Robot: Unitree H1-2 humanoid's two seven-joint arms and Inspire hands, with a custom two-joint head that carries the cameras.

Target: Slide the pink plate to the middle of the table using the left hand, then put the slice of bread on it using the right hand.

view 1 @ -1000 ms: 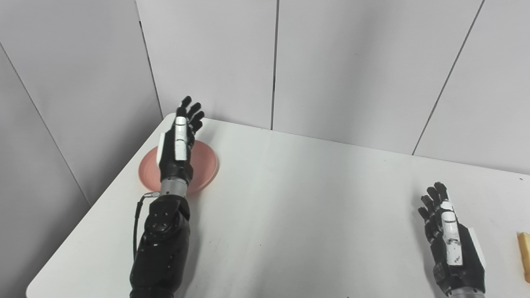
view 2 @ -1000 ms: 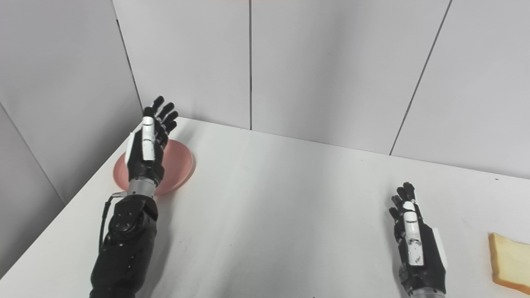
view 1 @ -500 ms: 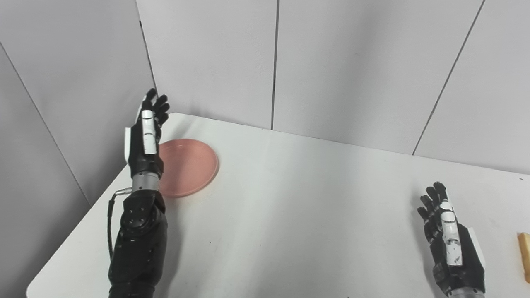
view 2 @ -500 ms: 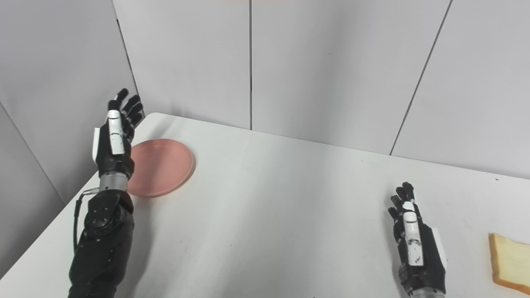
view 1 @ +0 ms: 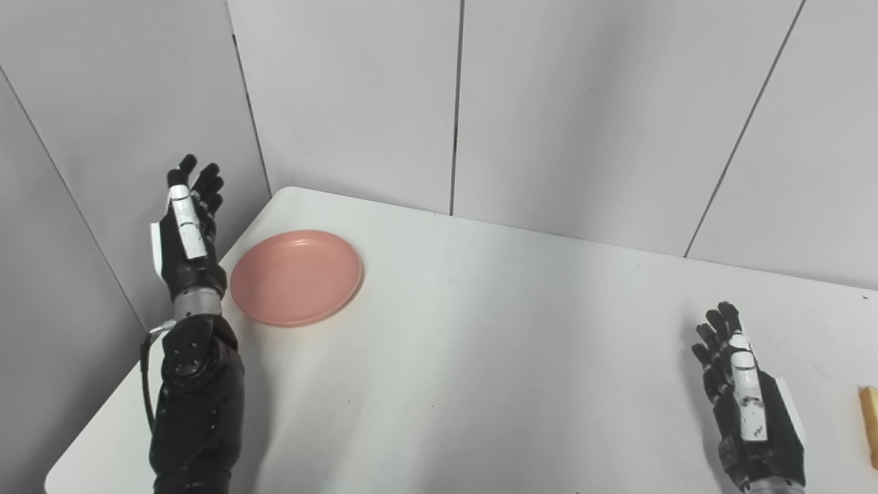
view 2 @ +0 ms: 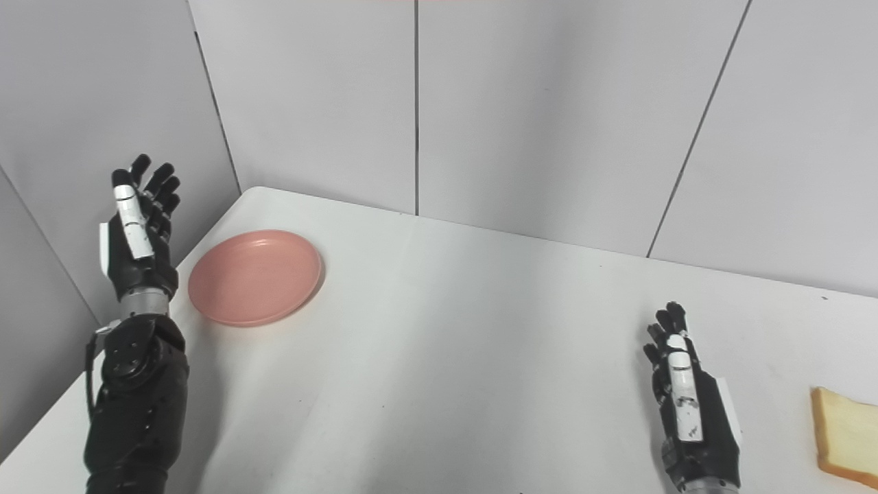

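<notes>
- The left hand (view 1: pixel 185 240) has swung out to the left since a second ago: then it hung over the pink plate (view 1: pixel 296 277) and hid part of it, half a second ago it stood at the plate's left rim, and now it is raised beyond the left edge of the desk (view 1: pixel 494 357), apart from the plate
- Its fingers (view 2: pixel 147 185) are spread and point upward, holding nothing
- The pink plate now shows whole; it lies where it lay before, flat near the desk's far left corner, well away from the middle
- The right hand (view 2: pixel 693 418) has not moved across the three moments; it stays low over the near right part of the desk with the fingers stretched out, slightly apart and empty
- The slice of bread (view 2: pixel 847 436) is also unchanged, flat on the desk at the right edge, just right of the right hand and not touching it; in the left eye view only a thin strip of it shows at the picture's border
- Counted: one plate, one slice of bread, two hands, one desk
- Behind the desk stands a plain grey panelled wall (view 1: pixel 590 116)
</notes>
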